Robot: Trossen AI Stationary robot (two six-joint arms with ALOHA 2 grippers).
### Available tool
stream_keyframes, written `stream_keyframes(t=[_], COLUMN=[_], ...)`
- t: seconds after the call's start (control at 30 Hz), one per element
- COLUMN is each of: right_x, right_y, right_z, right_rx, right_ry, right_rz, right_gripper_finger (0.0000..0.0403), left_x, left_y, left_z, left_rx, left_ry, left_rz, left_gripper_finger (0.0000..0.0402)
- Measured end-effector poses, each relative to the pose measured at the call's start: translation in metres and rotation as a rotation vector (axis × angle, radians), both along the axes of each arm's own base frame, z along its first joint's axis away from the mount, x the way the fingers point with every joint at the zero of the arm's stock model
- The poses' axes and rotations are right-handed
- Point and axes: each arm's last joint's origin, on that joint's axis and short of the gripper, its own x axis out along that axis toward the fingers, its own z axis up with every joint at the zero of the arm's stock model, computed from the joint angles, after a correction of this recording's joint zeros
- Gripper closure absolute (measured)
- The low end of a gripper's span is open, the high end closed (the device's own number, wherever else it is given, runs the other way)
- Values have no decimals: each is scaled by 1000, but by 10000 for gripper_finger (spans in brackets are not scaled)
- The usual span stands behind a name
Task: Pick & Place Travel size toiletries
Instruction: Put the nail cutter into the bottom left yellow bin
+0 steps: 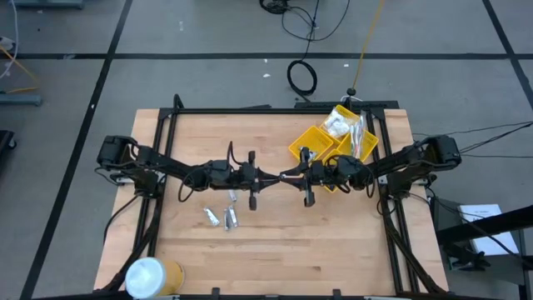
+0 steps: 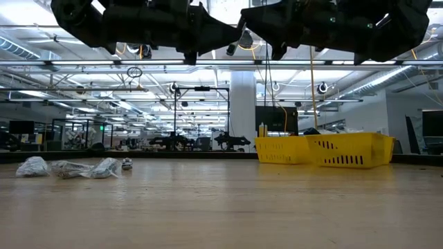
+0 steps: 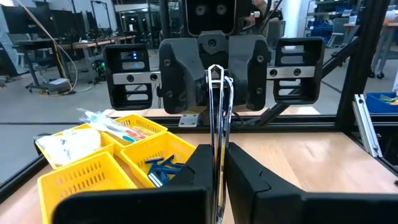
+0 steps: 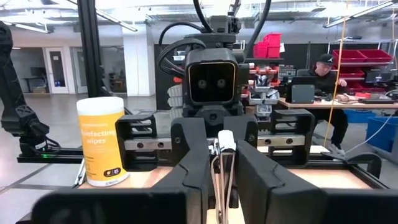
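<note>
My left gripper point(image 1: 268, 177) and my right gripper point(image 1: 291, 176) meet tip to tip high over the middle of the table. Both are shut on one thin toiletry stick in a clear, silvery wrapper point(image 3: 216, 118), which also shows in the right wrist view point(image 4: 224, 155). Four small silvery packets point(image 1: 223, 215) lie flat on the table to the near left of the grippers; they also show in the low view point(image 2: 69, 167). My left gripper pinches the wrapped stick between its two fingers point(image 3: 245, 174), coming level from the table's left. The stick's free part point(image 3: 215, 81) runs straight out past the fingertips toward the other gripper, clear of the table. My right gripper pinches the same stick between its two fingers point(image 4: 255, 168), coming level from the table's right. The stick's white end point(image 4: 226, 140) stands just past the fingertips. The stick lies along the fingers, lifted clear of the table.
A yellow compartmented bin point(image 1: 310, 138) at the far right holds white packets, sticks and dark blue pieces point(image 3: 163, 167). A white-and-yellow cylinder point(image 1: 150, 277) lies at the near left corner. A person point(image 4: 323, 81) sits at a desk beyond the table.
</note>
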Motion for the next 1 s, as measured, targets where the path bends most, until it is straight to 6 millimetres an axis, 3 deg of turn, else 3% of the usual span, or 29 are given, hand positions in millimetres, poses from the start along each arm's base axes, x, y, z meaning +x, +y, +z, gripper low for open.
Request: stream_keyframes(t=[0.3,0.47,0.6,0.77,1.0], right_x=[1,1,-7,-26,-44], right_y=[-4,-17,-32,-53,-83], right_z=[-6,-18,-22,-26,-42], right_rx=[-16,-65,-154,-312,-294], right_ry=[63,208,352,608,792], right_rz=[-49,-203,-391,-709,-801], right_gripper_finger=[362,362,362,362,362], left_x=[0,-1,-9,-28,-40], left_y=[3,1,0,8,15], left_z=[0,-3,-7,-20,-37], left_rx=[-117,-172,-159,-172,-268], left_ry=[-6,25,165,385,525], left_rz=[123,140,223,486,637], left_gripper_finger=[295,219,172,151,149])
